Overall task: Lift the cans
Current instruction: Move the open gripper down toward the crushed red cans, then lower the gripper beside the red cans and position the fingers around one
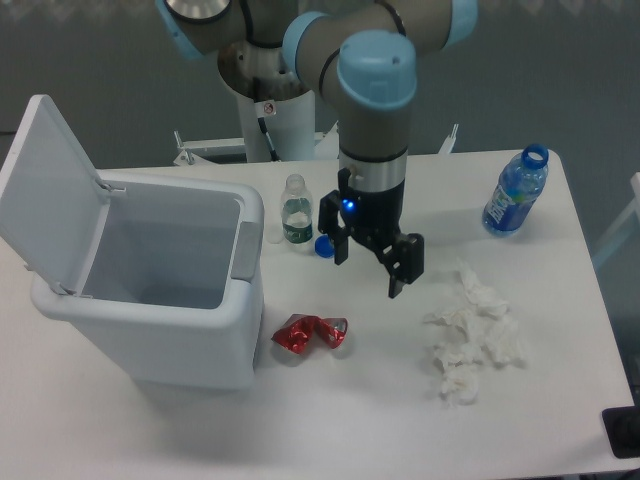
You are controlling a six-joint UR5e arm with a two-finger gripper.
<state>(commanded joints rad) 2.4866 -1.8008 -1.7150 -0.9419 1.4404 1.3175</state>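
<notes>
Blue cap half hidden behind gripper. Jaws apart, empty, hanging above the tabletop. Can crumpled, shiny red, lying beside the white bin, below-left of the gripper and apart from it. Crinkled tissue to the right; bare surface between.

The can beside the bin is shiny red metal, all bent and bumpy. My gripper is dull black. The bin is smooth white plastic. The counter is smooth and white. The tissue is soft, crinkly white paper. The bottle at the back right corner is clear shiny plastic.
</notes>
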